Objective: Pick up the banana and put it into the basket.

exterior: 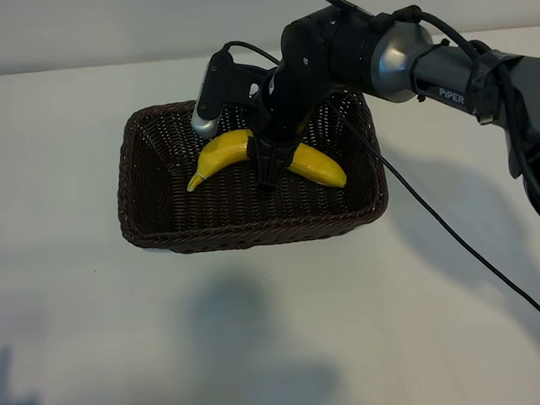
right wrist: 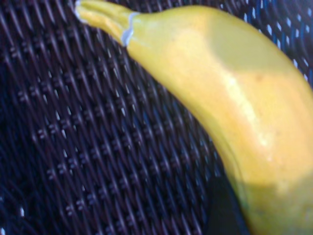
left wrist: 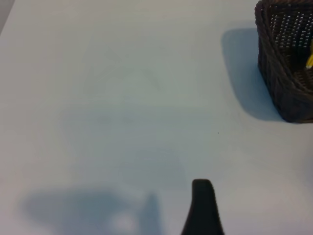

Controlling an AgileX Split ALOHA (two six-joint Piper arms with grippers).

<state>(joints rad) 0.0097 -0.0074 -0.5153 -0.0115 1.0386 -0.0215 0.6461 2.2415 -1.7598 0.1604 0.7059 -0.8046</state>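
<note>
Banana (exterior: 319, 166) sits inside basket (exterior: 146, 228); right gripper (exterior: 270, 158) fingers straddle it, clamped — part them fully, then lift straight up.

Lighting: bright, even, overhead; soft shadows.
Exterior view: white tabletop (exterior: 79, 336) carries diffuse grey shadows below the basket (exterior: 164, 229); small glare on the metal arm joint. Left wrist view: pale, soft shadow beside the basket. Right wrist view: banana (right wrist: 234, 98) close, slightly blurred, sheen along its skin, shaded at the lower edge.
</note>
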